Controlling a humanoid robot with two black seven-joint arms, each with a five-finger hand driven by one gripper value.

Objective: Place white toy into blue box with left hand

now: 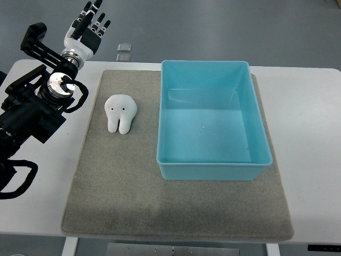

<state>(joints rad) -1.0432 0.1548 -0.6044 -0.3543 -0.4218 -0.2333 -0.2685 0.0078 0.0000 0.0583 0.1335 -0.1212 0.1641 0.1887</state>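
Observation:
A white tooth-shaped toy point(120, 113) with two black dot eyes lies on the grey mat point(176, 213), left of the blue box point(213, 168). The box is empty and sits on the mat's right half. My left hand point(89, 24) is raised at the top left, beyond the table's far edge, well up and left of the toy. Its fingers are spread and hold nothing. Its black arm runs down along the left edge.
The white table point(309, 133) carries the mat. A small clear square object point(124, 52) lies on the floor beyond the table's far edge. The grey floor fills the top of the view.

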